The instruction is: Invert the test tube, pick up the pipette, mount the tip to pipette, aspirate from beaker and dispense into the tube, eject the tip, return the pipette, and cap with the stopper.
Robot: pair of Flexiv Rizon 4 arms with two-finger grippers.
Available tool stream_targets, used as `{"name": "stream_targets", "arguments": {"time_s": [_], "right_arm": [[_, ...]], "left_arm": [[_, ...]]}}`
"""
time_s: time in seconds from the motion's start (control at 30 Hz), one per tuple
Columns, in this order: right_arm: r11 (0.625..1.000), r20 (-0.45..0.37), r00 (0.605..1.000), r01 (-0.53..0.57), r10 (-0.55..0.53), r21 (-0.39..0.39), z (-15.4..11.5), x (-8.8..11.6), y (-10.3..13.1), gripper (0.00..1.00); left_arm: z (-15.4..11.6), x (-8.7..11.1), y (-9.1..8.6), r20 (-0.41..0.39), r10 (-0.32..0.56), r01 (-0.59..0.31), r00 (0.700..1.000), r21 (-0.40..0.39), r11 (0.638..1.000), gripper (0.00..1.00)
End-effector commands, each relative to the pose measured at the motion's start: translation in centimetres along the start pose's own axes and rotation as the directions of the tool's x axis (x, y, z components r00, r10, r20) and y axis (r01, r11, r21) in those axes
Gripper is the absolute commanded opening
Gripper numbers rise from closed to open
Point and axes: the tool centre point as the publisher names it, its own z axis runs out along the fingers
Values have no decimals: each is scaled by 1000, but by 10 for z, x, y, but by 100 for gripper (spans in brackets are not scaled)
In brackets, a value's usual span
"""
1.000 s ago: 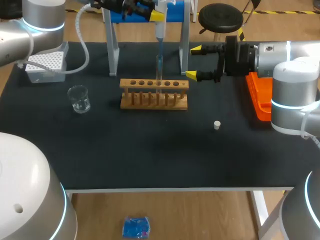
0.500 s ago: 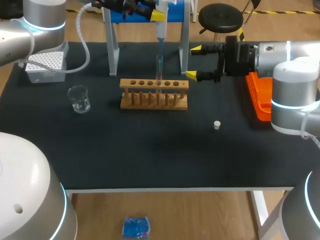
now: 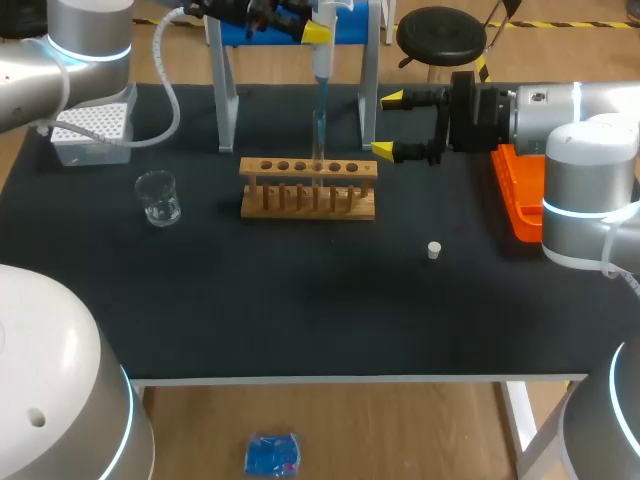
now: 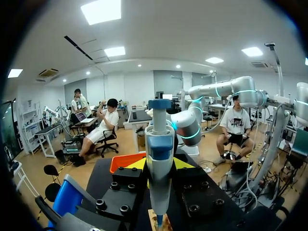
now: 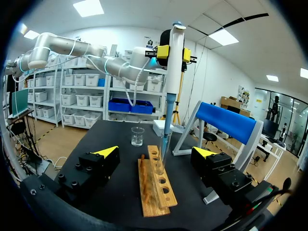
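Left pincer (image 4: 160, 166) grips my grey-blue plastic pipette (image 3: 321, 60), tip in clear glass test tube (image 3: 318, 148) to dispense | right pincer (image 3: 390, 124) open, idle

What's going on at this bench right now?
The left gripper is shut on the pipette, upright over the wooden rack with its tip down in the test tube: likely the dispense step. The right gripper hangs open beside the rack, empty. The stopper lies loose on the table, not yet used.

No visible change since second ago; pipette (image 3: 321, 58) holds same position.
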Motion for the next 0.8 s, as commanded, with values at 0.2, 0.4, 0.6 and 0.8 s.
{"name": "stream_targets", "arguments": {"time_s": [0.2,0.4,0.6,0.8], "right_arm": [[997,25,999,43,-45,64,-32,-18,23,100],[980,77,989,112,-126,165,-74,-39,71,100],[981,149,983,77,-104,180,-89,-51,132,100],[990,90,992,71,-83,121,-73,-42,173,100]], "left_arm": [[-1,-2,0,-4,-1,1,1000,-1,1000,0],[-1,-2,0,-4,-1,1,1000,-1,1000,0],[-1,-2,0,-4,-1,1,1000,-1,1000,0],[-1,-2,0,-4,-1,1,1000,-1,1000,0]]}}
